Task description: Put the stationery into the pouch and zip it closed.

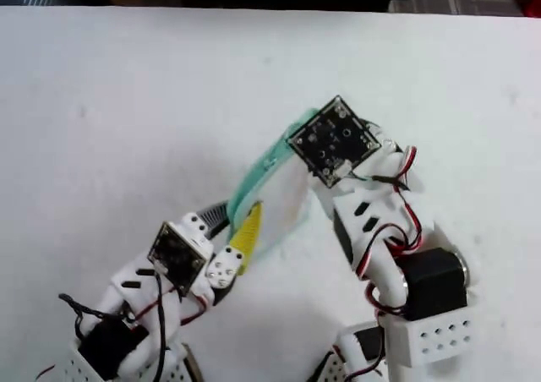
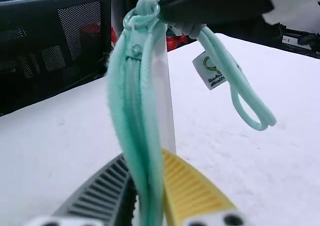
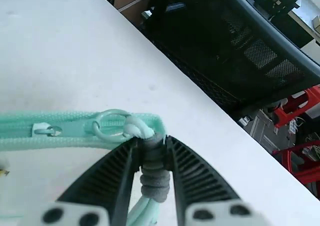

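The mint-green zip pouch is held on edge above the white table, between the two arms. My left gripper is shut on its near end, with the grey finger on one side and the yellow finger on the other. At the far end my right gripper is shut on the grey-wrapped cord beside the ring. The zip pull lies close to that end. The zip teeth look joined along their seen length. A mint cord loop with a small tag hangs below.
The white table spreads wide to the left and behind the arms. A black mesh chair stands past the table's far edge. The right arm's motor housing sits near the front right.
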Robot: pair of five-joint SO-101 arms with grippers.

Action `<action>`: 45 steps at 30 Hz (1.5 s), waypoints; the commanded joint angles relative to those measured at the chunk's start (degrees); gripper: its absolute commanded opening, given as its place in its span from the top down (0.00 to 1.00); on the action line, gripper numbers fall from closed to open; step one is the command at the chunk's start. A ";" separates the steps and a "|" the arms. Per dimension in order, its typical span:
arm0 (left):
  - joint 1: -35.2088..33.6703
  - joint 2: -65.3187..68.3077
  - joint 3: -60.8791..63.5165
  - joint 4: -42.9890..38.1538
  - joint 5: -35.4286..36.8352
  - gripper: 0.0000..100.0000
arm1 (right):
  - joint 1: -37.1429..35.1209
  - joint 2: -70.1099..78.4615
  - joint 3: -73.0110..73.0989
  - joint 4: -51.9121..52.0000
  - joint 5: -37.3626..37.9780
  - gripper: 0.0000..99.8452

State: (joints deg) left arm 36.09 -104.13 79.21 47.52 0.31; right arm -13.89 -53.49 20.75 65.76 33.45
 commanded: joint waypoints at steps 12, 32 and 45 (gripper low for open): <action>-0.57 -0.57 -0.44 0.18 -0.35 0.98 | 11.03 1.54 2.11 -9.45 -0.18 0.98; -0.66 -0.57 -0.53 0.79 -0.44 0.98 | 19.12 8.75 2.37 -14.99 -2.64 0.98; -4.26 -0.57 -0.44 0.70 -0.44 0.98 | 9.45 0.13 -1.93 -2.95 -3.08 0.98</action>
State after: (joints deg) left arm 34.42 -104.84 79.21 48.40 0.40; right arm -1.76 -51.56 23.21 58.29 30.99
